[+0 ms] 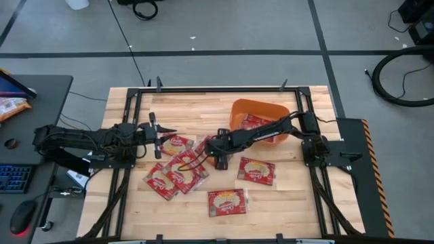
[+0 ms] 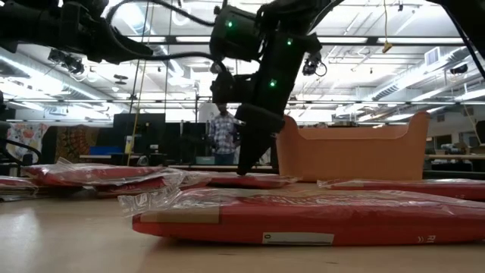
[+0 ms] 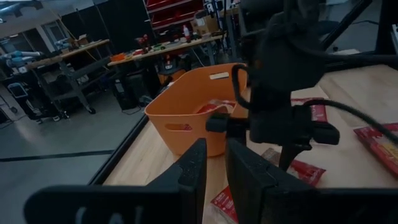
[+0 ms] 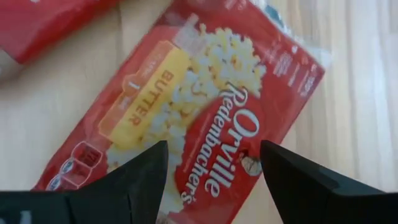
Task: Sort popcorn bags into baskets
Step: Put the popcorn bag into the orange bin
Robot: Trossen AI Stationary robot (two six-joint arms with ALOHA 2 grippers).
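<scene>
Orange basket [image 1: 239, 108] sits at the far right part of the wooden table [image 1: 298, 196], with at least one red popcorn bag [image 1: 256, 123] lying inside it; right arm reaches from the table's right edge across the basket toward the middle; right gripper [image 1: 218, 157] points down just over a red bag [image 4: 205, 118] at the right edge of the central cluster, fingers [image 4: 298, 180] spread apart on either side of the bag's face, holding nothing; whether the tips touch the bag cannot be told; low view shows the same gripper [image 2: 250, 155] coming down close in front of the basket [image 2: 352, 155]; central cluster of overlapping bags [image 1: 182, 168] lies left of that gripper, some angled; two bags lie apart from the cluster, one [image 1: 256, 170] to the right of the gripper, one [image 1: 226, 202] nearer the front edge, flat and alone; left arm stretches in from the table's left side; left gripper [image 1: 165, 135] hovers at the cluster's left end, near the bag [image 1: 175, 143] there; its fingers [image 3: 193, 180] stand only slightly parted, nothing between them; left wrist view looks across to the basket [image 3: 180, 118] and the right arm; person [image 2: 223, 130] stands in the room well behind the table.
</scene>
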